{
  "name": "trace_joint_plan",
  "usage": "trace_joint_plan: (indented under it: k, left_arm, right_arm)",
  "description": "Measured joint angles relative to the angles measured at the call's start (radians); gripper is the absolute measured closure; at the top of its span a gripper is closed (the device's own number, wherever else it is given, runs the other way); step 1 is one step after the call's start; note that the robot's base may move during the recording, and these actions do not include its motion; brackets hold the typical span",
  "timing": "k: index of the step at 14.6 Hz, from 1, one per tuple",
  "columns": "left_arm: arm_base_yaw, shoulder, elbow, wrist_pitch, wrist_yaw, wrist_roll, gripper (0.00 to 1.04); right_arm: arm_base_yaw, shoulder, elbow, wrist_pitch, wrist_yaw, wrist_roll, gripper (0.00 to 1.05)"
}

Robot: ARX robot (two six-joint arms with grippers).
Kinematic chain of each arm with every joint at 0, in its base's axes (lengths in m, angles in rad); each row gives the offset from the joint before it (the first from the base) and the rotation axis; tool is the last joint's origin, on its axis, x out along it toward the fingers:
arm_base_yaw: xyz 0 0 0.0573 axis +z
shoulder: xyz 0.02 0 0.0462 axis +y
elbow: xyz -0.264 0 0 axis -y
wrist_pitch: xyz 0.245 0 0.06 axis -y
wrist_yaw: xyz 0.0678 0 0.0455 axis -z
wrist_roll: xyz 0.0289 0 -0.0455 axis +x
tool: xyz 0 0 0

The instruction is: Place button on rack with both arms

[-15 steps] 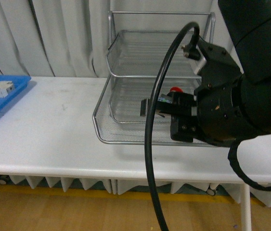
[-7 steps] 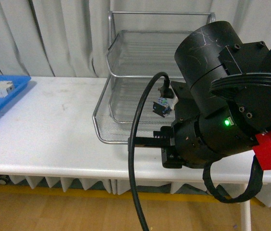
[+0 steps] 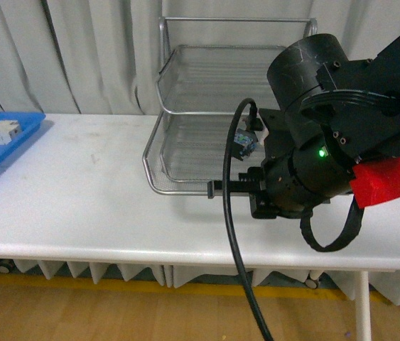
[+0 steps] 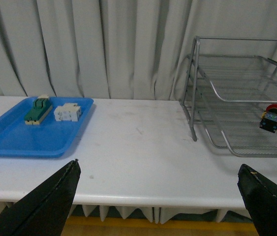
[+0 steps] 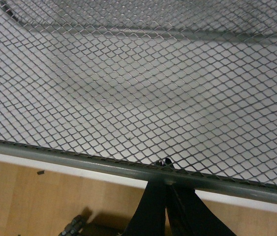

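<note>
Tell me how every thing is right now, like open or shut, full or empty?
button: sits in the rack's middle tier, red cap up, nothing holding it.
rack: upright on the table, top tier empty.
blue tray: holds two blocks.
left pincer: open, empty.
right pincer: shut, tips at the rack's front rim.
</note>
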Motion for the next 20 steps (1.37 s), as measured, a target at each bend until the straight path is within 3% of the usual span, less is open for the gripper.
trace_joint_plan:
  k: [5, 10, 15, 20]
  left_arm:
    - [0.000, 0.000, 0.000, 0.000, 0.000, 0.000, 0.07]
    - [0.000, 0.000, 0.000, 0.000, 0.000, 0.000, 0.07]
    - [0.000, 0.000, 0.000, 0.000, 0.000, 0.000, 0.07]
    - [0.000, 0.000, 0.000, 0.000, 0.000, 0.000, 0.07]
  right_arm:
    - [-0.073, 0.132, 0.199, -0.056, 0.013, -0.048, 1.03]
    - [-0.103, 0.163, 0.282, 0.039, 0.058, -0.067, 1.03]
    - [-0.100, 0.084, 0.086, 0.097, 0.010, -0.016, 1.03]
    - [-0.122, -0.332, -0.326, 0.256, -0.131, 0.049, 1.03]
